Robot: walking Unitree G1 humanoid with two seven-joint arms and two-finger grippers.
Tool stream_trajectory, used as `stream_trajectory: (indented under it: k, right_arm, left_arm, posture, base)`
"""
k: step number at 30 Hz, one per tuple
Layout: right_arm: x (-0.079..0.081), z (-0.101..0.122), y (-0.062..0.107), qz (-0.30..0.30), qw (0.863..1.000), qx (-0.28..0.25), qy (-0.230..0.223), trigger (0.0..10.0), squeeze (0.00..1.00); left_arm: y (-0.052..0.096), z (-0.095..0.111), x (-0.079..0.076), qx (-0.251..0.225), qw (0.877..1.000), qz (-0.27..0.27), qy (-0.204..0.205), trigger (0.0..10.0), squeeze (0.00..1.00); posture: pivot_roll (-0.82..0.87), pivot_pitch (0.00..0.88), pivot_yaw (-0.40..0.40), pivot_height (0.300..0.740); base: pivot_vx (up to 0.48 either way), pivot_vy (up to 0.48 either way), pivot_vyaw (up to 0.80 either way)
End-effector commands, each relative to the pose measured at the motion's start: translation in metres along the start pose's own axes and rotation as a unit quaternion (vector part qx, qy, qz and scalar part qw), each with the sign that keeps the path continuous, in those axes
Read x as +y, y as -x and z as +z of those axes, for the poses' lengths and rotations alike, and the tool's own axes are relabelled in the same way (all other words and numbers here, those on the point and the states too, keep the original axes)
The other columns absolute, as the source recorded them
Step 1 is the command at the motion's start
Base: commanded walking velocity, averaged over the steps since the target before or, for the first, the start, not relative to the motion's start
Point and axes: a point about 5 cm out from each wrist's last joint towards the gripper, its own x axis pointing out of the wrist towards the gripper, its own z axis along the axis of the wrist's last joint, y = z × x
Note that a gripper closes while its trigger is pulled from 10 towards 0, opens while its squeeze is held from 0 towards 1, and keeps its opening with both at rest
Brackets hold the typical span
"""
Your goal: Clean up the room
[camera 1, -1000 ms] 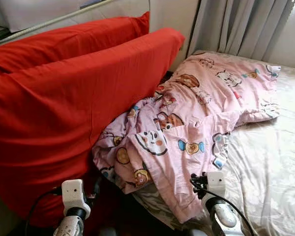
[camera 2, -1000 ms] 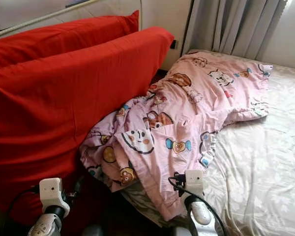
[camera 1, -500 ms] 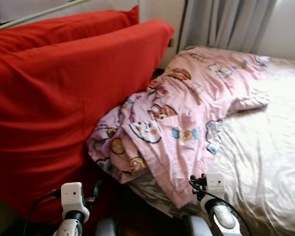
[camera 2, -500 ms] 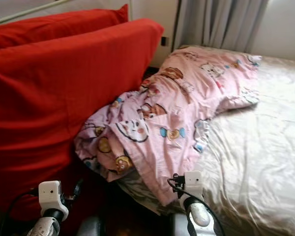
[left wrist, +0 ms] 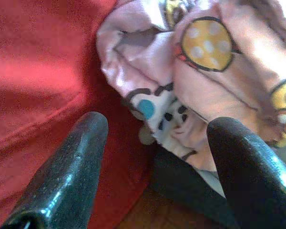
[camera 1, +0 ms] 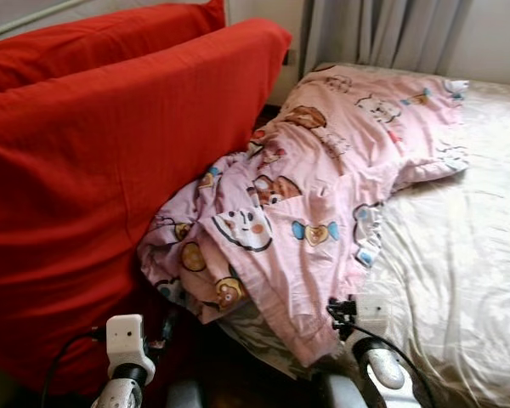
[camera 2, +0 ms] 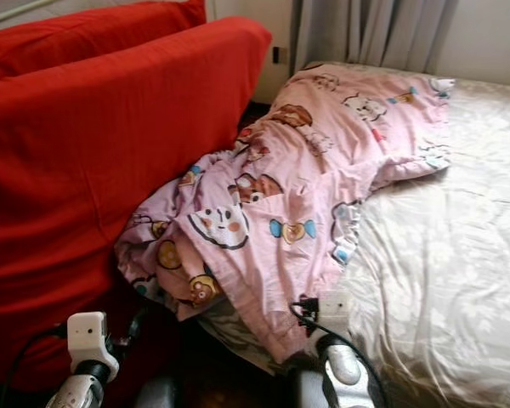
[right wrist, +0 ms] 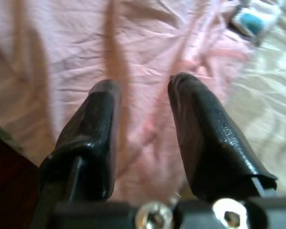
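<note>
Pink cotton printed with cartoon animals, the rumpled quilt (camera 1: 323, 187) lies with its long axis running diagonally over the cream patterned bedsheet (camera 1: 459, 280), from its far end near the grey curtain (camera 1: 382, 34) down to a bunched near end that hangs off the mattress edge against the big red cushion (camera 1: 93, 170). The left gripper (left wrist: 152, 138) hovers with its fingers spread wide, empty, just short of that bunched end where fabric meets cushion. The right gripper (right wrist: 143, 95) is also parted and empty, poised close over the quilt's near hem.
</note>
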Motion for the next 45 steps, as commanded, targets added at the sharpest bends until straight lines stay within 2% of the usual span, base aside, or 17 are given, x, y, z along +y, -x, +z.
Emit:
stream_trajectory:
  k: [1, 6, 7, 8, 15, 22, 23, 25, 26, 32, 39, 45]
  right_arm:
    - [-0.002, -0.004, 0.001, -0.003, 1.000, 0.016, -0.007, 10.0, 0.00]
    - [-0.005, -0.001, -0.003, -0.024, 0.999, 0.024, -0.035, 10.0, 0.00]
    - [-0.005, -0.001, -0.006, -0.032, 0.998, 0.040, -0.044, 10.0, 0.91]
    - [-0.005, -0.002, -0.006, -0.035, 0.997, 0.051, -0.039, 10.0, 1.00]
    - [0.005, 0.008, -0.016, -0.026, 0.996, 0.059, -0.064, 10.0, 1.00]
    - [0.010, 0.018, -0.024, -0.029, 0.995, 0.062, -0.076, 10.0, 1.00]
    - [0.010, 0.019, -0.024, -0.030, 0.995, 0.062, -0.079, 10.0, 0.96]
    - [0.010, 0.019, -0.025, -0.031, 0.994, 0.062, -0.080, 10.0, 0.96]
    - [0.010, 0.020, -0.025, -0.036, 0.994, 0.065, -0.080, 10.0, 0.00]
    - [0.003, 0.020, -0.025, -0.060, 0.993, 0.071, -0.071, 10.0, 0.00]
    - [-0.003, 0.021, -0.024, -0.063, 0.992, 0.069, -0.081, 10.0, 0.00]
    - [0.000, 0.020, -0.025, -0.046, 0.992, 0.075, -0.088, 10.0, 0.00]
  left_arm:
    - [0.001, 0.001, 0.002, 0.003, 1.000, 0.000, -0.003, 10.0, 0.00]
    - [0.005, -0.001, 0.005, 0.007, 1.000, 0.002, -0.010, 10.0, 0.00]
    - [0.006, 0.000, 0.006, 0.007, 1.000, 0.002, -0.012, 10.0, 0.00]
    - [0.007, 0.000, 0.007, 0.006, 1.000, 0.002, -0.012, 10.0, 0.00]
    - [0.012, 0.003, 0.010, 0.002, 1.000, 0.004, -0.017, 10.0, 0.00]
    - [0.013, 0.009, 0.004, -0.003, 1.000, -0.009, -0.018, 10.0, 0.00]
    - [0.014, 0.010, 0.003, -0.003, 1.000, -0.011, -0.017, 10.0, 0.00]
    - [0.014, 0.011, 0.002, -0.003, 1.000, -0.012, -0.016, 10.0, 0.00]
    - [0.017, 0.009, 0.000, 0.001, 1.000, -0.018, -0.017, 10.0, 0.00]
    - [0.024, 0.008, 0.000, 0.009, 1.000, -0.016, -0.018, 10.0, 0.00]
    - [0.034, 0.010, 0.002, 0.010, 1.000, -0.011, -0.018, 10.0, 0.00]
    - [0.042, 0.014, 0.001, 0.010, 1.000, -0.011, -0.019, 10.0, 0.00]
  posture:
    - [0.01, 0.080, 0.020, 0.592]
    - [0.03, 0.096, 0.025, 0.592]
    - [0.04, 0.101, 0.025, 0.592]
    - [0.05, 0.108, 0.026, 0.592]
    - [0.08, 0.130, 0.029, 0.592]
    - [0.11, 0.177, 0.045, 0.592]
    - [0.11, 0.184, 0.047, 0.592]
    - [0.11, 0.188, 0.048, 0.592]
    - [0.12, 0.204, 0.052, 0.592]
    - [0.13, 0.228, 0.049, 0.592]
    - [0.14, 0.253, 0.046, 0.592]
    - [0.16, 0.268, 0.049, 0.592]
  base:
    - [0.000, 0.000, 0.00]
    - [0.000, 0.000, 0.00]
    - [0.000, 0.000, 0.00]
    - [0.000, 0.000, 0.00]
    - [0.000, 0.000, 0.00]
    - [0.000, 0.000, 0.00]
    - [0.000, 0.000, 0.00]
    - [0.000, 0.000, 0.00]
    - [0.000, 0.000, 0.00]
    - [0.000, 0.000, 0.00]
    - [0.000, 0.000, 0.00]
    - [0.000, 0.000, 0.00]
